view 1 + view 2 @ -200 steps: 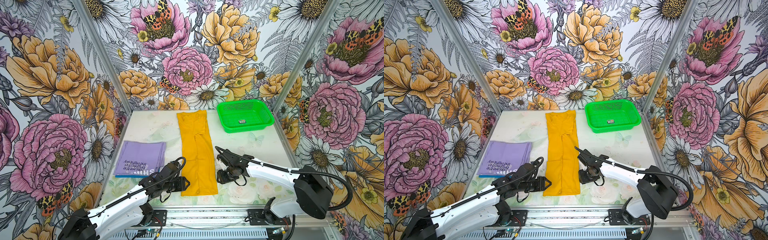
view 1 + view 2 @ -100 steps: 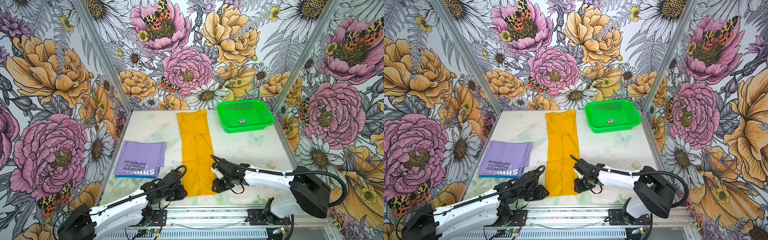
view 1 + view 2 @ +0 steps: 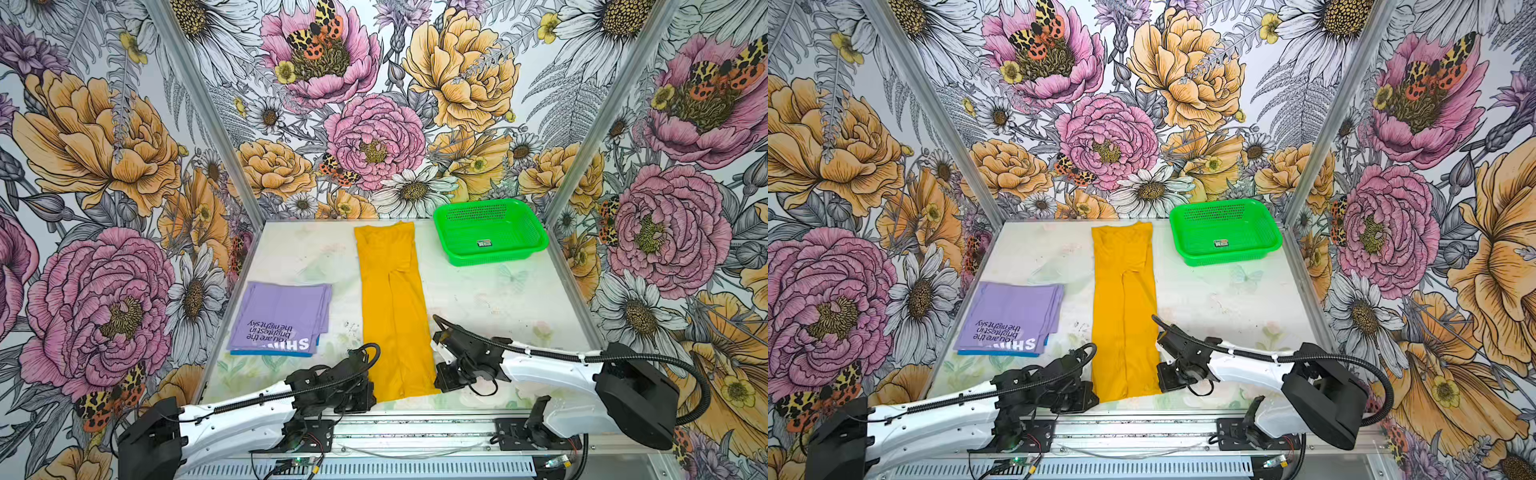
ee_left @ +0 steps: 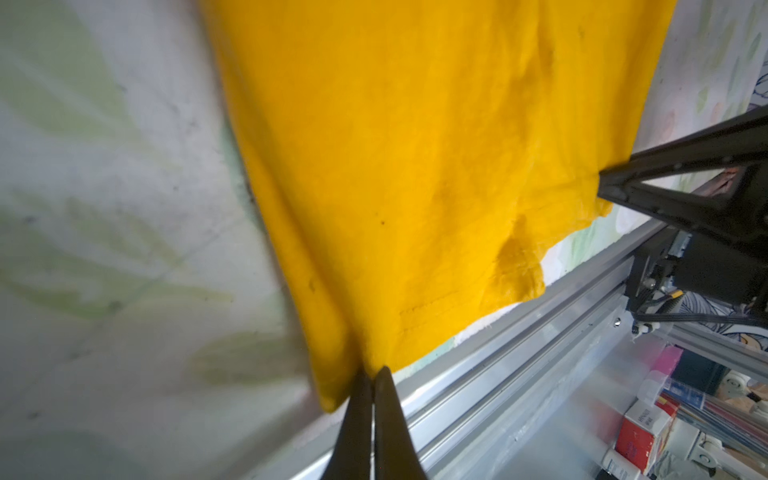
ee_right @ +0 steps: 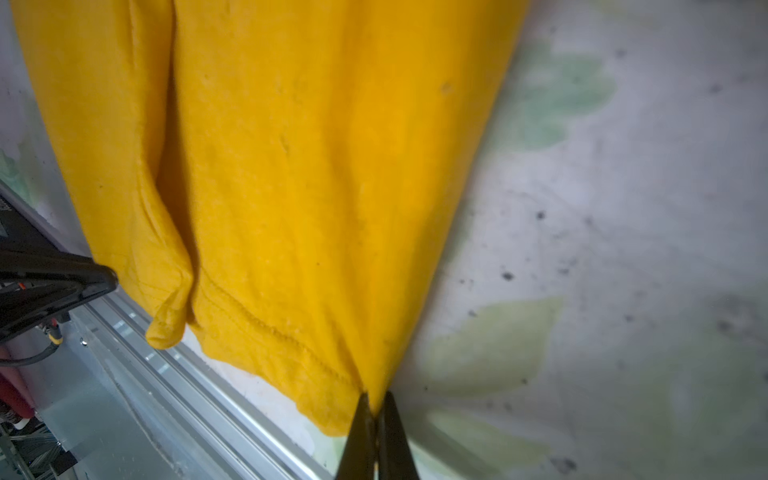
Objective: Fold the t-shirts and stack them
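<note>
**Both pincers clamped on the near hem of the yellow t-shirt [image 3: 390, 307]**

At the near edge of the desk [image 3: 498, 299], my left pincer [image 3: 372, 395] is squeezed together on the left corner of the hem. In the left wrist view its two fingers [image 4: 357, 415] press flat against each other with a pinch of yellow cloth caught at their tips. My right pincer [image 3: 439, 381] bites the right corner of the same hem in the same way. The right wrist view shows the stitched hem gathering into folds where my fingers meet. The hem lies right along the near edge, just beside the aluminium rail [image 3: 415, 419].

From my two grips the yellow t-shirt runs away as one long narrow strip down the middle of the desk, reaching almost to the far edge. It lies flat, and a lengthwise line shows where its folded-in sides meet.

Towards the left edge, in the nearer half, the lavender t-shirt [image 3: 282, 316] lies folded into a rectangle with its printed text facing up. It is near the yellow strip but apart from it, with bare desk between. A thin band of the blue t-shirt [image 3: 266, 353] shows under its near edge.

In the far right corner sits the green basket [image 3: 536, 237], with a small label [image 3: 484, 243] on its floor.
</note>
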`<state>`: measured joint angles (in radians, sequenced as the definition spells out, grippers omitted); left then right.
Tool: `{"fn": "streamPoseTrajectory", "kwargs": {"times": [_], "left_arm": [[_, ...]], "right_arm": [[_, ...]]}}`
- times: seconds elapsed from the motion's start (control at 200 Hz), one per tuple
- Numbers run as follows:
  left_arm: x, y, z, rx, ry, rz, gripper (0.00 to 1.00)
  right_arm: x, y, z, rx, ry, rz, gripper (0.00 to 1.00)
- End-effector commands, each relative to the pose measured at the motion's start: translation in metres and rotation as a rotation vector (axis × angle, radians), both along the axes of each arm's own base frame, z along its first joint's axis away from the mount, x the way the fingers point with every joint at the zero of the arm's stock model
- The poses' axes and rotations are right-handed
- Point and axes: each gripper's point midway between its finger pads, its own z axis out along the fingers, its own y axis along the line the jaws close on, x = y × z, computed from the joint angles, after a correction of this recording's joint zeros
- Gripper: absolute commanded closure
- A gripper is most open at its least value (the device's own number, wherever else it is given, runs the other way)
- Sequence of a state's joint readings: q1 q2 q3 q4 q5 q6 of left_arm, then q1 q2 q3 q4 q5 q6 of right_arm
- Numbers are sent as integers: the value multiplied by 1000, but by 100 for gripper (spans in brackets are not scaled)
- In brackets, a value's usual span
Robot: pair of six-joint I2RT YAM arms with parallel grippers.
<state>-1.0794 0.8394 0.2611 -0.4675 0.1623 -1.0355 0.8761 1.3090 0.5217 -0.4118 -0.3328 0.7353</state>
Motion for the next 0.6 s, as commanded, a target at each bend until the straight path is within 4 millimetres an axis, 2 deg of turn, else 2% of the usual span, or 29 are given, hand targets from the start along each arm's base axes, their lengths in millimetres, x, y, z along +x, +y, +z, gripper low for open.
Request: {"fn": "streamPoseTrajectory", "kwargs": {"times": [0.0, 0.03, 0.055, 0.13, 0.205, 0.255, 0.365, 0.485, 0.59], "left_arm": [[0, 1, 0, 3, 2, 27, 100], [-1, 0, 1, -2, 3, 23, 100], [-2, -1, 2, -4, 3, 19, 93], [-3, 0, 3, -2, 6, 15, 70], [-3, 1, 3, -1, 7, 19, 48], [-2, 1, 5, -9, 0, 25, 38], [0, 0, 8, -20, -10, 33, 37], [1, 0, 7, -17, -11, 36, 39], [2, 1, 5, -16, -14, 44, 45]], "right_arm": [[-6, -34, -14, -110, 20, -80, 100], [-5, -36, -12, -107, 16, -81, 100], [-6, -36, -11, -101, 14, -77, 100], [-6, -34, -5, -81, 0, -70, 79], [-7, -30, 3, -47, -11, -55, 51], [-8, -29, 6, -33, -15, -47, 43], [-15, -28, 4, -24, 10, -23, 42], [-24, -25, 0, -29, 35, 22, 49], [-29, -20, 0, -31, 46, 58, 54]]}}
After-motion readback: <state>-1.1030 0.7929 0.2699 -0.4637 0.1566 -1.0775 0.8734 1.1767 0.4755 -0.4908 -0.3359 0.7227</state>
